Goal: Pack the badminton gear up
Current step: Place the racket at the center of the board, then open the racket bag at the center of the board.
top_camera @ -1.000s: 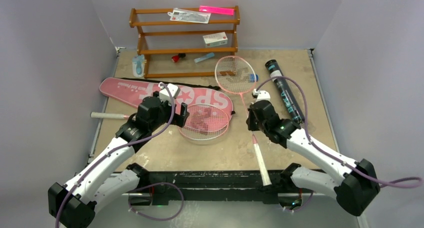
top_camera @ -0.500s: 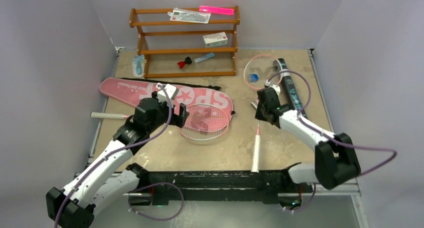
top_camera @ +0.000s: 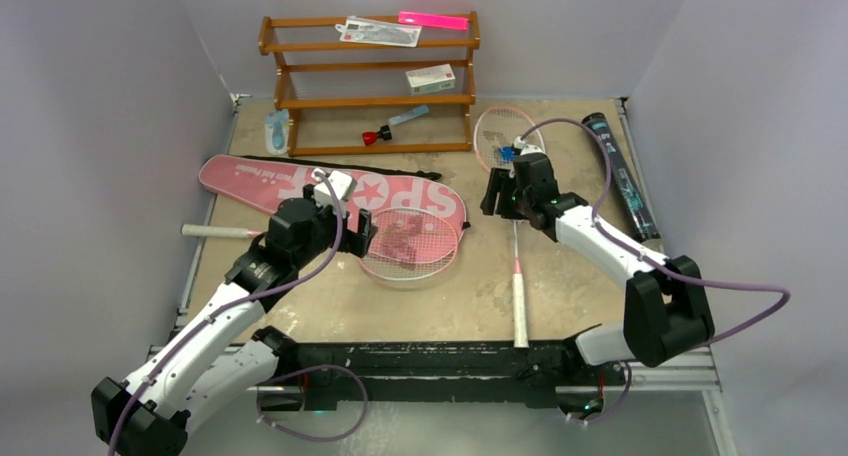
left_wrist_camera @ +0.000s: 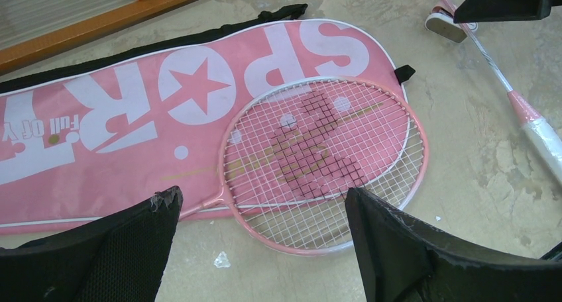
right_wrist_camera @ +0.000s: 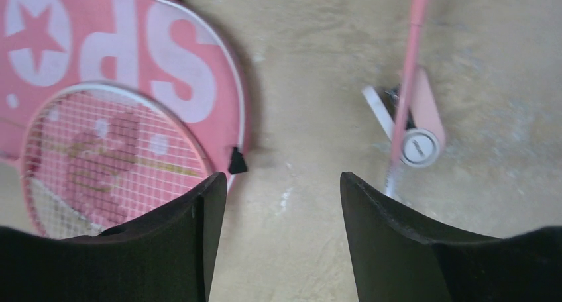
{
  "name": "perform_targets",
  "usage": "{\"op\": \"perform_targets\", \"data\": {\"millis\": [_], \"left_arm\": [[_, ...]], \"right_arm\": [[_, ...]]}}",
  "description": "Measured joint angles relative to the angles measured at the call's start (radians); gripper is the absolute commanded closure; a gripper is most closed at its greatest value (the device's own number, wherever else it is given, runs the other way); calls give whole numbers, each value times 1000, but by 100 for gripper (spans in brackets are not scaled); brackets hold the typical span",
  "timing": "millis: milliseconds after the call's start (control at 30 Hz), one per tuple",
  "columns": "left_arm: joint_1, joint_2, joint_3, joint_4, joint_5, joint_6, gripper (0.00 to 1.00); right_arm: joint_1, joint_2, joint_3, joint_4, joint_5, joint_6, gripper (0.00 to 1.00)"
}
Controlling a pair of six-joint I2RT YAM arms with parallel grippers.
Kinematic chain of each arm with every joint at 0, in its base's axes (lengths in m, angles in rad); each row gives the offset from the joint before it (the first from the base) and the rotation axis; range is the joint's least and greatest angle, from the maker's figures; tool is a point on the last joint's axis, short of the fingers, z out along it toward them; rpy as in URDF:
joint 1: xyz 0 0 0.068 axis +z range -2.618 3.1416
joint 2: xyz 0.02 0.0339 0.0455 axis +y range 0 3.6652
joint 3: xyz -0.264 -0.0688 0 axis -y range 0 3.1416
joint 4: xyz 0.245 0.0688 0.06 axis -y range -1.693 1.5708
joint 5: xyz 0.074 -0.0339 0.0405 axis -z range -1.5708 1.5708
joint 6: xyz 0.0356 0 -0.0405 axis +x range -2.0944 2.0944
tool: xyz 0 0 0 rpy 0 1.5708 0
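Observation:
The long pink bag (top_camera: 300, 183) lettered SPORT lies flat at the left. One pink racket's head (top_camera: 410, 244) rests on the bag's right end, its white handle (top_camera: 215, 232) sticking out to the left. My left gripper (top_camera: 365, 231) hovers open over that head (left_wrist_camera: 318, 150), its jaws wide and empty (left_wrist_camera: 260, 195). The second racket (top_camera: 516, 251) lies straight, head toward the rack. My right gripper (top_camera: 492, 197) is open beside its shaft (right_wrist_camera: 405, 83), with bare table between its jaws (right_wrist_camera: 281, 179). The black tube (top_camera: 622, 176) lies at the far right.
A brown wooden rack (top_camera: 370, 101) stands at the back, with a white box (top_camera: 430, 78) on a shelf and a small red object (top_camera: 377, 135) under it. A small pink roll (right_wrist_camera: 424, 126) lies against the second racket's shaft. Walls enclose the table on both sides.
My right gripper has opened, let go of the second racket and moved toward the back. That racket now lies straight. The black tube has shifted right. The left arm has stayed put.

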Motion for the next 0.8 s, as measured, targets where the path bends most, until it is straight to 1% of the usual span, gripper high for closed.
{"op": "perform_targets", "data": {"millis": [100,167,300,433,533,600,700,800], "left_arm": [[0,7,0,0,0,0,9],[0,14,0,-1,0,0,9],[0,18,0,-4,1,0,9],[0,19,0,-5,1,0,9],[0,19,0,-8,0,0,9],[0,19,0,-8,0,0,9],[0,19,0,-8,0,0,9],[0,20,0,-8,0,0,9]], "right_arm": [[0,13,9,36,-76,-21,34],[0,68,50,34,-130,-32,34],[0,237,195,34,-217,-56,23],[0,399,357,36,-297,-95,18],[0,518,480,22,-374,-153,18],[0,595,570,1,-420,-196,21],[0,715,710,-44,-468,-272,23],[0,789,779,-75,-493,-327,24]]}}
